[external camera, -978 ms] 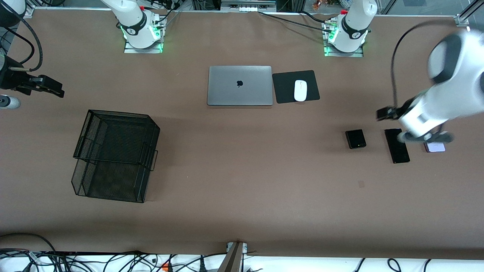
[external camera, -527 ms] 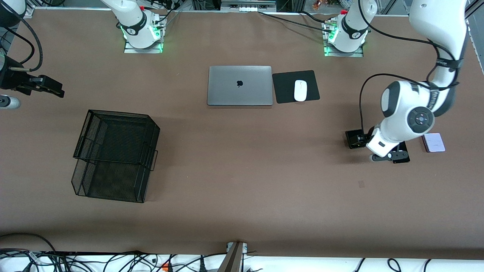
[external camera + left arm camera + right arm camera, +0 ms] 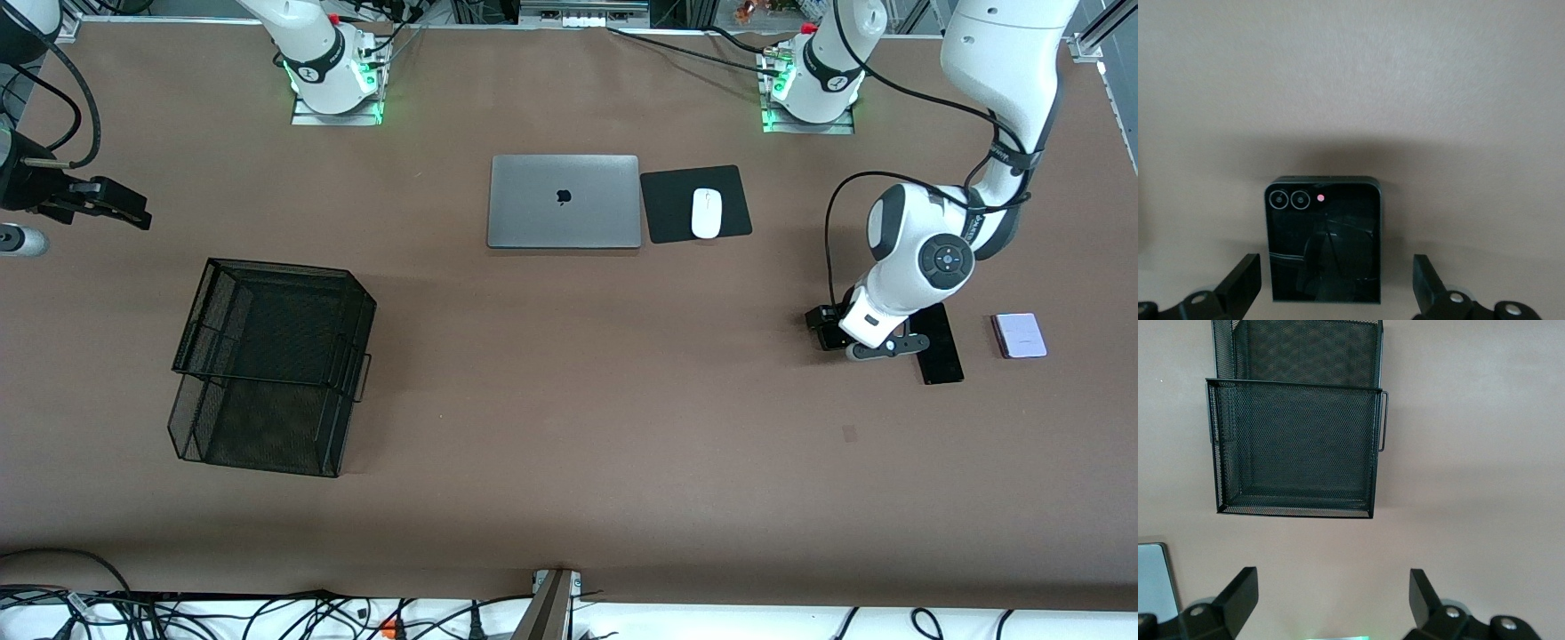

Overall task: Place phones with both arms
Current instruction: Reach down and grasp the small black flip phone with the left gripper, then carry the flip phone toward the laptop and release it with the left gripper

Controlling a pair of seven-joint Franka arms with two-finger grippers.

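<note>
Swinging in, the left claw [image 3: 1335, 293] hung released over the flip phone [image 3: 1324, 239]; the right claw [image 3: 1331, 603] waited released; all phones remained unplaced.

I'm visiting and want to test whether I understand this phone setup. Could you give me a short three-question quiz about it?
1. True or false: the left gripper is over the black flip phone with its fingers open on either side of it.
2. Which phone lies nearest the left arm's end of the table? A) the lavender phone B) the long black phone C) the flip phone
3. Fill in: the white mouse rests on a black ____ beside the laptop.

Key: 1 true. 2 A. 3 mouse pad. Meanwhile the right gripper waits, open, with the black mesh basket in its view.
</note>
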